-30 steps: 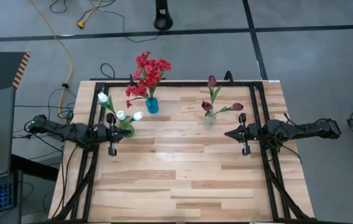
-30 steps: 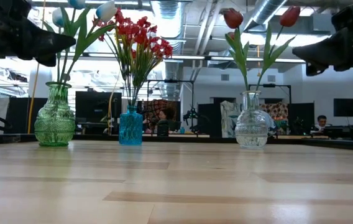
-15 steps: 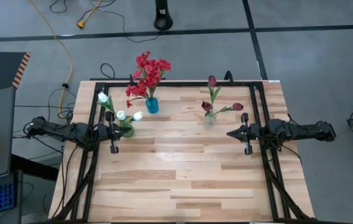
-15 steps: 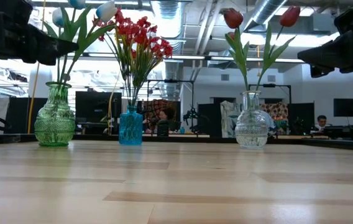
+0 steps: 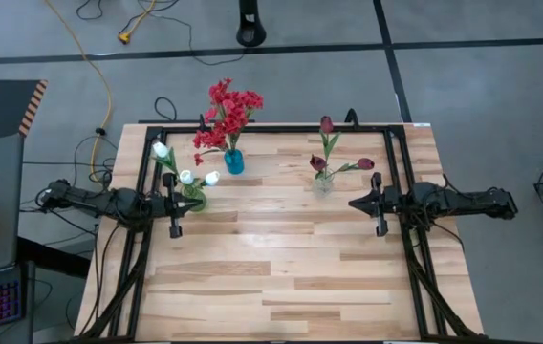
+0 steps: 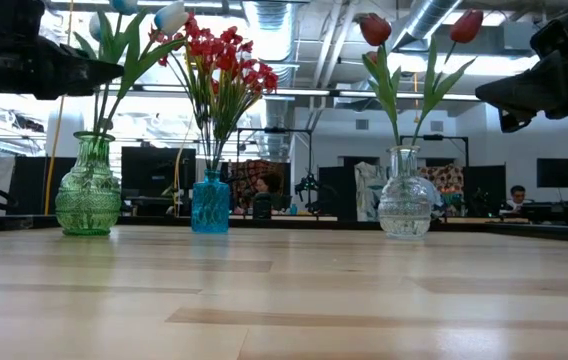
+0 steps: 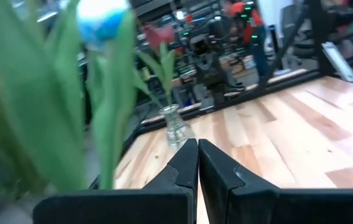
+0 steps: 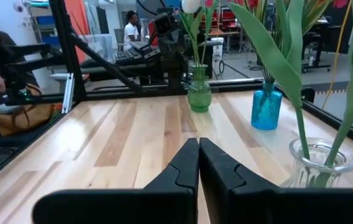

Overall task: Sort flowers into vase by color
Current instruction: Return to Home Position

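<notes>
Right arm pulled back slightly toward its table edge since a second ago; left arm barely shifted; flowers and vases unchanged. Both arms stretched level above the table (image 5: 271, 272), pointing at each other from opposite sides. Left gripper (image 7: 197, 155): fingers pressed together, holding nothing, tip just beside the green vase (image 5: 193, 199). Right gripper (image 8: 199, 149): also closed and empty, near the clear vase (image 5: 323, 182) but apart from it.

Blurred green leaves and a tulip head fill much of the left wrist view, close in front of the fingers. Clear vase rim and a broad leaf sit just beside the right fingers in the right wrist view. Black frame (image 5: 271, 129) runs along the table's far edge, yellow cable (image 5: 100, 76) on the floor beyond, a seated person (image 6: 517, 196) far behind.

All three vases upright in a row at the far side: white tulips (image 5: 185, 176) in the green vase, red blossoms (image 5: 229, 108) in the blue vase (image 5: 234, 162), maroon tulips (image 5: 327, 125) in the clear vase, stems leaning outward.
</notes>
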